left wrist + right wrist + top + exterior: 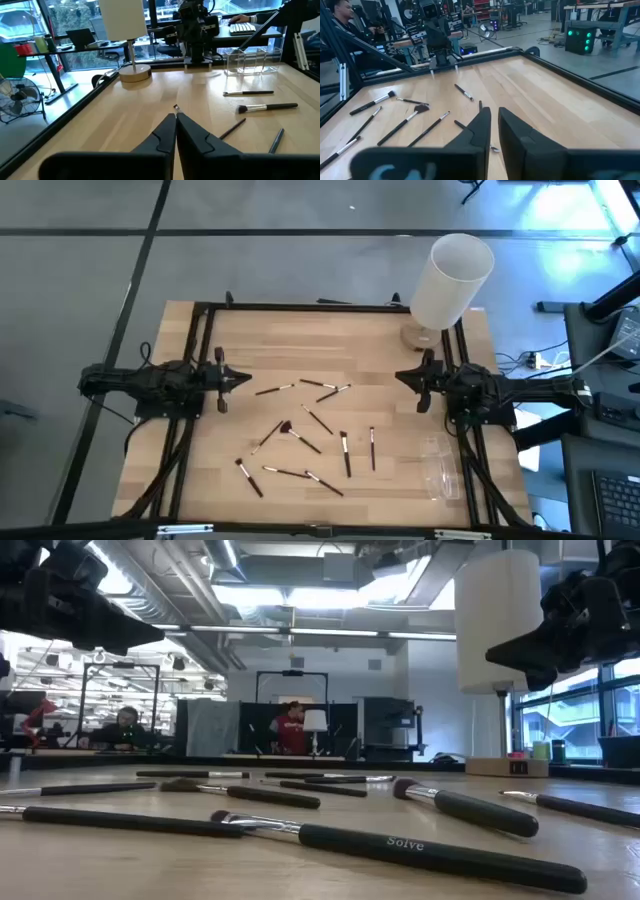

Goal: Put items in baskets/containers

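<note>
Several thin makeup brushes [305, 435] lie flat and scattered on the wooden table between the two arms; they also show close up in the low view [400, 845]. The clear plastic box [440, 465] stands near the table's right front corner, and it is seen again in the left wrist view [247, 62]. My left gripper [245, 378] hovers at the table's left side, shut, above bare wood. My right gripper [400, 377] hovers at the right side facing it. Its fingers [487, 120] are drawn together to a thin slit with nothing between them. Both grippers are clear of the brushes.
A tall white cylinder on a round wooden base [450, 280] stands at the table's far right corner. A black frame [300, 306] runs round the table's edges. Bare wood lies between the brushes and the far edge. People sit in the room beyond the table.
</note>
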